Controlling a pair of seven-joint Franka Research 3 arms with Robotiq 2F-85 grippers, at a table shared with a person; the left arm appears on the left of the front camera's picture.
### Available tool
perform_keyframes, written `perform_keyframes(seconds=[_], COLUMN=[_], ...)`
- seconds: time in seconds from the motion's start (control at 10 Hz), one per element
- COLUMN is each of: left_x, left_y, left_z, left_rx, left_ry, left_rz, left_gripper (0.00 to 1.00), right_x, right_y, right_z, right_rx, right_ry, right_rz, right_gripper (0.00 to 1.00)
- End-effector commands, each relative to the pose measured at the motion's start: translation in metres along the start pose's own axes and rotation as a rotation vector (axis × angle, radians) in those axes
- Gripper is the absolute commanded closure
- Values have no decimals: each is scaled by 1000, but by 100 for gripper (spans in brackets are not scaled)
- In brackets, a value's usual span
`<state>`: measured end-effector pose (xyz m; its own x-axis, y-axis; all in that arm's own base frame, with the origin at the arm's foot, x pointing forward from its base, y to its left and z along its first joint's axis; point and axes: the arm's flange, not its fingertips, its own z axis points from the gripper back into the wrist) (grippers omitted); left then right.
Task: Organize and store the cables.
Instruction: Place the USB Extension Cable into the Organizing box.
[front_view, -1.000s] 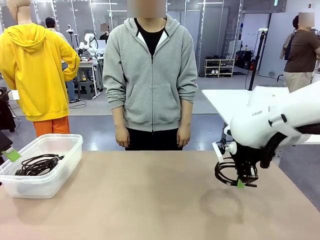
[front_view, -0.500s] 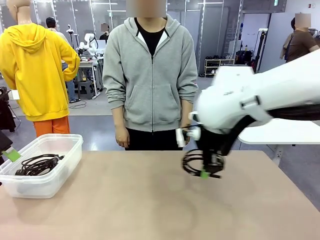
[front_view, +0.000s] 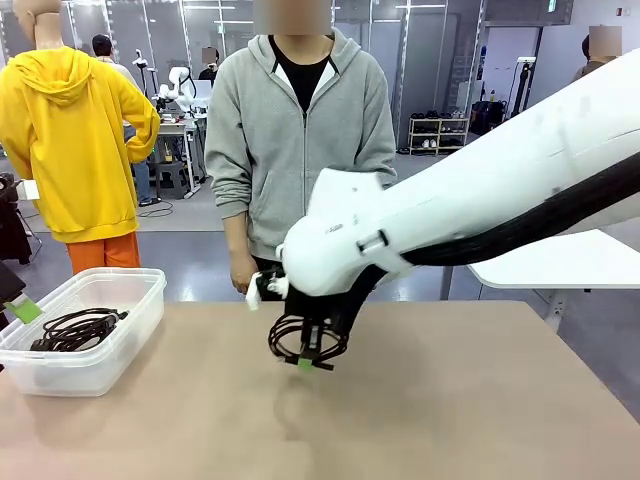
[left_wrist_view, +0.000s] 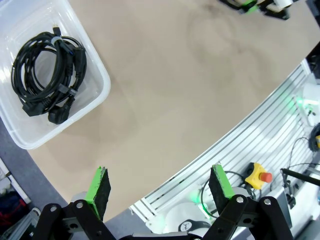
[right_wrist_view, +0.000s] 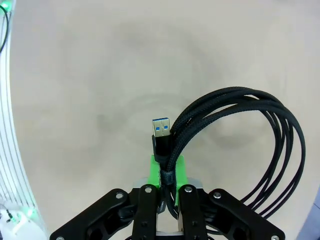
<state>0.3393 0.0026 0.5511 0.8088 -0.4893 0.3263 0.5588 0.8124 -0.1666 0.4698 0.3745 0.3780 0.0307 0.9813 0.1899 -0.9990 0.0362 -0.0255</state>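
Item 1: coiled black braided cable (right_wrist_view: 260, 150) with a blue-tongued USB plug, one count. Held by the right gripper (front_view: 310, 362), whose jaws are closed on the bundled strands just below the plug; the loops hang free to one side. In the front view it hangs above the middle of the beige tabletop (front_view: 480, 420), not touching it. Pinching all strands at one spot probably keeps the coil from unwinding while it is carried.

Item 2: clear rectangular plastic storage bin (front_view: 140, 300), one count, at the robot's left end of the tabletop. Apparently the collection point, set within the left arm's reach.

Item 3: black rubber cords, coiled (left_wrist_view: 47, 70), lying inside the bin. At least one coil with plug ends; an exact count cannot be told, since the loops overlap.

Item 4: left gripper (left_wrist_view: 160, 187), one count. Jaws wide apart, holding nothing, hovering high above the tabletop's near edge, beside the bin.

Item 5: person in a grey zip hoodie (front_view: 300, 150), one count, standing at the far side, arms down, hands apart from all items.

Status: carried coil well apart from the bin; storing it is not yet done.
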Motion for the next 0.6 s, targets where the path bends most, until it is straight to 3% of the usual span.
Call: perform_keyframes(seconds=[0.0,0.4,0.5], left_x=[3,3,3], left_y=[2,2,2], left_z=[2,2,2], left_rx=[4,4,4], left_ry=[-11,-11,-11], left_rz=[4,4,4], left_gripper=[0,0,0], right_x=[21,34,35], right_y=[-9,-10,-10], right_z=[-21,-39,-39], right_rx=[11,57,73], right_ry=[52,76,68], right_rz=[-20,-24,-16], right_gripper=[100,100,71])
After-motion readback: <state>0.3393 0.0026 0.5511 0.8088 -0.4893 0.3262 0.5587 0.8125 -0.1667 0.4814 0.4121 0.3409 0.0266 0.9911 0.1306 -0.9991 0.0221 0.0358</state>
